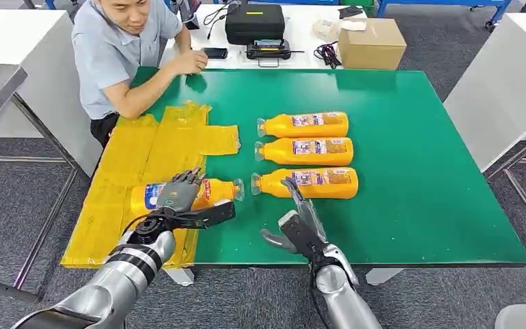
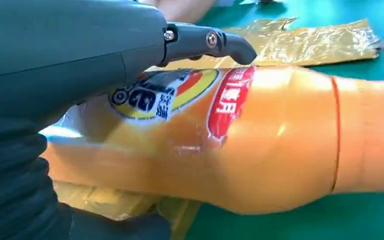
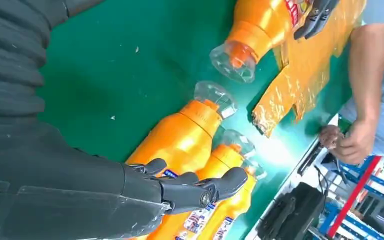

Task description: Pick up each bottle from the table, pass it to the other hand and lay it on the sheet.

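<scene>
Three bottles [image 1: 306, 155] wait mid-frame; my left hand [image 1: 178, 195] is open over a fourth bottle [image 1: 212, 190] lying on the sheet [image 1: 144, 154]; right hand [image 1: 300, 223] hangs released.

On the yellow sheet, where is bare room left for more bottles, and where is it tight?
Free: the yellow sheet between the bottle under the left hand and the person's arm. Crowded: three bottles in a row beside the sheet's edge, right hand close to the nearest.
</scene>
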`<state>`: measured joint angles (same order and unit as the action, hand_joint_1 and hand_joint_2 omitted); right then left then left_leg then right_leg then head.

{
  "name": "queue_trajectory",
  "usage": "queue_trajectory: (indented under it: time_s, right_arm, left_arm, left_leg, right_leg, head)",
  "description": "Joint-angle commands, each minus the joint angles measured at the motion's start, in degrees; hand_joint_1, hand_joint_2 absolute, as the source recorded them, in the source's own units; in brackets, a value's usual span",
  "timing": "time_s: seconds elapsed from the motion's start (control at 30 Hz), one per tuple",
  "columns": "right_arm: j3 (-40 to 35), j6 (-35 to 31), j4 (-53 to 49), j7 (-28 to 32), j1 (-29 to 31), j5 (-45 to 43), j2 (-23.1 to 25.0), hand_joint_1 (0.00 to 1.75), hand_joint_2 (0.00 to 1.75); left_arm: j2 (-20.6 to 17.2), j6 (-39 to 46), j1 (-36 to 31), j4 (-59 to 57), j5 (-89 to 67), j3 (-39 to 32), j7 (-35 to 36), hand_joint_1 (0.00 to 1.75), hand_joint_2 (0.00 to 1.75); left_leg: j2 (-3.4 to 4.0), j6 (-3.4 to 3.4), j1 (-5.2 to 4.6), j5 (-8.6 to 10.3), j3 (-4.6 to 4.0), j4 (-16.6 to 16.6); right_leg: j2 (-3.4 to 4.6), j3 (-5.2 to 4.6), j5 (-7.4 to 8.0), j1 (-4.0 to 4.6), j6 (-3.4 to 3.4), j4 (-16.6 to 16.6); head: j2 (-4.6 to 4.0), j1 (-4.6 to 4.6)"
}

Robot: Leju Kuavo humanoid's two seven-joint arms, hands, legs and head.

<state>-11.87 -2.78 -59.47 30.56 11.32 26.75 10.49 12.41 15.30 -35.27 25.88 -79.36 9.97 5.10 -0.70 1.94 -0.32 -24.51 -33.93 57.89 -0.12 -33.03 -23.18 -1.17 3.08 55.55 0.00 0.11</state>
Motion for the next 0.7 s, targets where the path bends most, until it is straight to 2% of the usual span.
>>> queue_trajectory:
  time_s: [0.03, 0.13, 0.23, 0.3, 0.4, 0.5, 0.7]
  right_arm:
    - [0.66, -0.12, 1.23, 0.08, 1.22, 0.48, 0.14, 0.0, 1.75]
    - [0.77, -0.11, 0.72, 0.08, 0.79, 0.56, 0.05, 0.0, 1.75]
    - [0.16, -2.74, -1.35, 0.65, -0.82, 3.24, -0.4, 0.0, 1.75]
    - [-0.52, -5.13, -5.5, 1.02, -3.16, 5.56, -0.87, 0.0, 1.75]
    - [-0.4, -5.49, -10.21, 0.9, -5.36, 5.93, -1.24, 0.0, 1.75]
    - [0.39, -5.59, -12.84, 0.73, -6.63, 5.95, -1.04, 0.0, 1.75]
    - [2.38, -3.28, -12.44, 0.4, -6.81, 2.65, 0.77, 0.0, 1.75]
  left_arm:
    - [-0.14, 6.74, 3.48, -1.11, -2.03, 1.18, 0.83, 0.0, 1.75]
    - [0.44, 7.06, 4.03, 0.43, -1.76, 1.12, 0.4, 0.0, 1.75]
    - [2.01, 12.2, 6.72, 6.67, 0.69, 1.32, -5.27, 0.0, 1.75]
    - [3.44, 14.54, 11.84, 16.76, 6.73, 1.88, -11.06, 0.0, 1.75]
    - [3.72, 17.15, 17.77, 27.42, 11.42, 4.69, -14.21, 0.0, 1.75]
    - [3.66, 19.12, 21.25, 33.7, 11.59, 6.53, -14.51, 0.0, 1.75]
    - [3.95, 23.06, 23.1, 38.46, 11.31, 7.33, -15.35, 0.0, 1.75]
  left_leg:
    - [0.26, -0.1, 0.01, -0.02, 0.13, -0.09]
    - [0.13, -0.11, 0.05, 0.0, 0.08, -0.04]
    - [-0.03, -0.12, 0.06, 0.03, 0.03, -0.04]
    - [-0.09, -0.09, 0.02, 0.03, 0.01, -0.02]
    - [-0.08, -0.06, 0.0, 0.0, -0.17, 0.01]
    - [-0.04, -0.06, 0.02, -0.05, -0.35, 0.04]
    - [-0.03, -0.1, 0.01, -0.07, -0.78, 0.05]
  right_leg:
    - [0.22, 0.04, 0.05, 0.02, -0.11, -0.08]
    - [0.08, 0.03, 0.02, 0.06, -0.13, -0.04]
    - [-0.06, 0.01, 0.04, 0.07, -0.14, -0.08]
    - [-0.11, -0.02, 0.0, 0.03, -0.09, -0.04]
    - [-0.11, -0.18, -0.05, 0.01, -0.06, -0.01]
    - [-0.07, -0.34, -0.07, 0.03, -0.06, 0.01]
    - [-0.07, -0.83, -0.05, 0.03, -0.08, 0.02]
  head:
    - [0.0, -0.02]
    - [0.0, 0.0]
    - [0.0, 0.0]
    - [0.0, -0.04]
    - [0.0, -0.04]
    - [0.0, 0.0]
    - [0.0, -0.04]
